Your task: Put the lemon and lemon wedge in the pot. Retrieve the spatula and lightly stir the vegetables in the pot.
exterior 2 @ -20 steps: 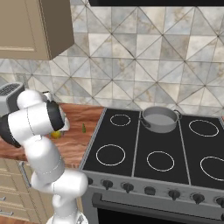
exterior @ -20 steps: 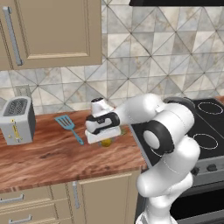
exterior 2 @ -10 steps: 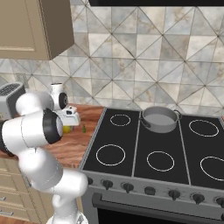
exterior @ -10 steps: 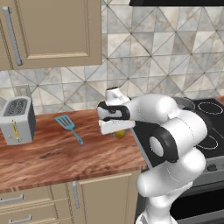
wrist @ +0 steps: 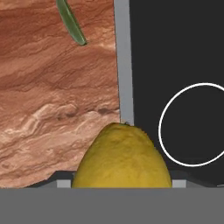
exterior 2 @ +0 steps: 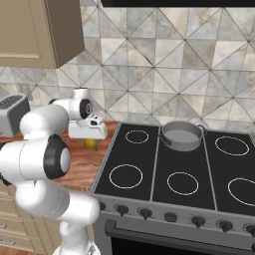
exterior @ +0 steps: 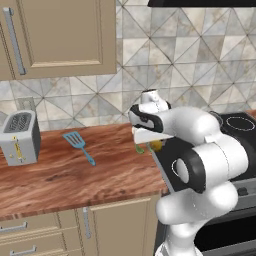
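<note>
The stove top [exterior 2: 149,164] lies bare between the counter edge and the pot [exterior 2: 182,136] at the far middle burner, with open air above it. On the wooden counter [exterior: 60,175], the toaster [exterior: 19,137] stands far left and the spatula [exterior: 78,146] lies flat nearby.

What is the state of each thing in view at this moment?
gripper: shut on the lemon, raised over the counter's edge by the stove
lemon: held, off the counter
lemon wedge: lying on the counter
pot: upright on a rear burner, empty
spatula: lying flat on the counter
toaster: upright
</note>
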Available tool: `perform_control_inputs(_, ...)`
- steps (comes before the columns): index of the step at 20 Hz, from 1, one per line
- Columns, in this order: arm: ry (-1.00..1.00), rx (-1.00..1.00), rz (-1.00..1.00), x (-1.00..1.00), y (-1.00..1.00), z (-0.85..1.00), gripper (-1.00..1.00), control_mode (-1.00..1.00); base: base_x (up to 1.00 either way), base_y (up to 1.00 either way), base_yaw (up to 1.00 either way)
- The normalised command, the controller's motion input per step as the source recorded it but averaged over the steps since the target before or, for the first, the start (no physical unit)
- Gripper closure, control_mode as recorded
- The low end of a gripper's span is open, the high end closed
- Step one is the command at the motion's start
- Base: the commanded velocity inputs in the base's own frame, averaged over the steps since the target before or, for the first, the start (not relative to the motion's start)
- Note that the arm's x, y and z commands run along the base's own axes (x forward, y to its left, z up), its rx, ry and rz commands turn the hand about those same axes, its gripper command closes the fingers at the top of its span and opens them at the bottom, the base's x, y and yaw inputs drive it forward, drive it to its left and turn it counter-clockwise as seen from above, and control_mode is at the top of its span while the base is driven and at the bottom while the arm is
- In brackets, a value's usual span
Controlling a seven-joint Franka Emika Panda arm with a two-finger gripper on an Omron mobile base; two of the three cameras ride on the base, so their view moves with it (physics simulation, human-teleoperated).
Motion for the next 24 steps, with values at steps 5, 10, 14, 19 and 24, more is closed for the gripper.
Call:
perform_control_inputs(5, 0.01, -0.07, -0.14, 0.11, -0.67, 0.35, 1.0, -1.0, 0.0, 0.0, 0.0)
perform_control_inputs(10, -0.01, -0.03, -0.11, 0.3, -0.66, 0.34, 1.0, -1.0, 0.0, 0.0, 0.0)
perform_control_inputs(14, -0.06, 0.02, 0.0, 0.32, -0.78, 0.16, 1.0, -1.0, 0.0, 0.0, 0.0)
perform_control_inputs(19, -0.07, 0.04, 0.01, 0.49, -0.75, 0.04, 1.0, -1.0, 0.0, 0.0, 0.0)
perform_control_inputs(24, -0.43, 0.03, 0.2, 0.22, -0.68, 0.0, 1.0, -1.0, 0.0, 0.0, 0.0)
